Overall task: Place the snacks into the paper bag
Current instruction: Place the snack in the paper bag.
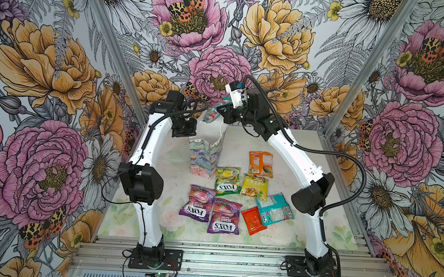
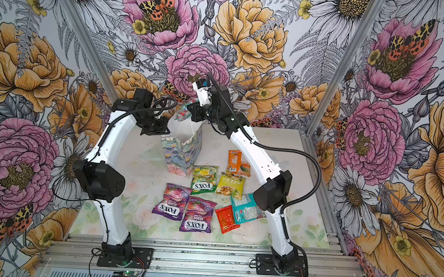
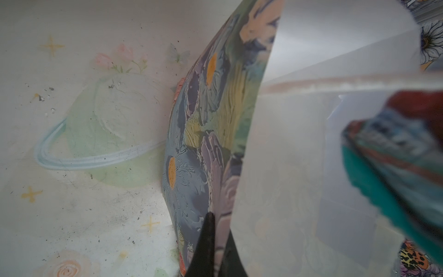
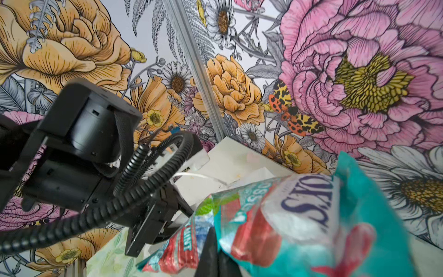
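The right gripper (image 4: pixel 217 250) is closed on a teal packet (image 1: pixel 211 114) above the paper bag (image 1: pixel 205 156); the left gripper (image 3: pixel 219 249) pinches the bag's wall; other packets (image 1: pixel 227 181) lie on the table (image 1: pixel 307 149)

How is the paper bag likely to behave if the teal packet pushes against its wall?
Likely floppy: the paper bag's thin wall bows in the left wrist view. Tall and narrow, it could tip, though the left gripper, pinching its rim, should steady it.
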{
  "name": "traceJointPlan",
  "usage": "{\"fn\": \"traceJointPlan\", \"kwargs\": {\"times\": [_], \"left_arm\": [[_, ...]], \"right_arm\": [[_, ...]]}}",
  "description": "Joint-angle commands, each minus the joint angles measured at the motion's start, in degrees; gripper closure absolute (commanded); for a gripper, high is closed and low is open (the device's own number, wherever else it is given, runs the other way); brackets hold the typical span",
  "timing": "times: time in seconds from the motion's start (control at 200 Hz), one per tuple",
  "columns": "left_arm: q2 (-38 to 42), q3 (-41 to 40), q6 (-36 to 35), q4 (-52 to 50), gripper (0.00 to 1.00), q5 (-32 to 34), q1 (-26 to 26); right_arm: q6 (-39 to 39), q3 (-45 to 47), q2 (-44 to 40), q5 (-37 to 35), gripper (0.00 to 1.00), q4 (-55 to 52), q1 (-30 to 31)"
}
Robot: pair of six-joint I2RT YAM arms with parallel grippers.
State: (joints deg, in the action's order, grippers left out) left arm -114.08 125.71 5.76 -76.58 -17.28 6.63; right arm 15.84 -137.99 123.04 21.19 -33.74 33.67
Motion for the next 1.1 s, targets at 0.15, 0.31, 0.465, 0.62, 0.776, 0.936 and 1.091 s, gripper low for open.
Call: {"fn": "traceJointPlan", "kwargs": {"times": [0.15, 0.31, 0.465, 0.62, 0.776, 0.936, 1.091], "left_arm": [[1.44, -0.45, -0.84, 1.06, 1.00, -1.64, 0.03], [1.48, -0.56, -0.84, 1.06, 1.00, -1.66, 0.04], [1.59, -0.58, -0.79, 1.08, 1.00, -1.71, 0.23], [1.67, -0.60, -0.90, 1.09, 1.00, -1.71, 0.29], [1.49, -0.64, -0.86, 1.08, 1.00, -1.97, 0.35], [1.58, -0.64, -0.84, 1.07, 1.00, -2.08, 0.35], [1.60, -0.65, -0.93, 1.08, 1.00, -2.32, 0.27]], "right_arm": [[-2.38, 4.40, -4.66, 2.20, 1.00, -0.32, 0.44], [-2.75, 5.10, -4.44, 3.28, 1.00, -1.07, 1.42], [-2.84, 4.90, -3.37, 3.67, 1.00, -1.16, 2.40], [-2.65, 3.30, -1.74, 4.18, 1.00, -1.16, 3.25], [-2.43, 1.42, -0.07, 5.26, 1.00, -1.16, 3.43], [-2.21, -0.35, 1.55, 5.46, 1.00, -1.16, 3.45], [-1.82, -2.34, 3.33, 5.76, 1.00, -1.16, 3.42]]}}
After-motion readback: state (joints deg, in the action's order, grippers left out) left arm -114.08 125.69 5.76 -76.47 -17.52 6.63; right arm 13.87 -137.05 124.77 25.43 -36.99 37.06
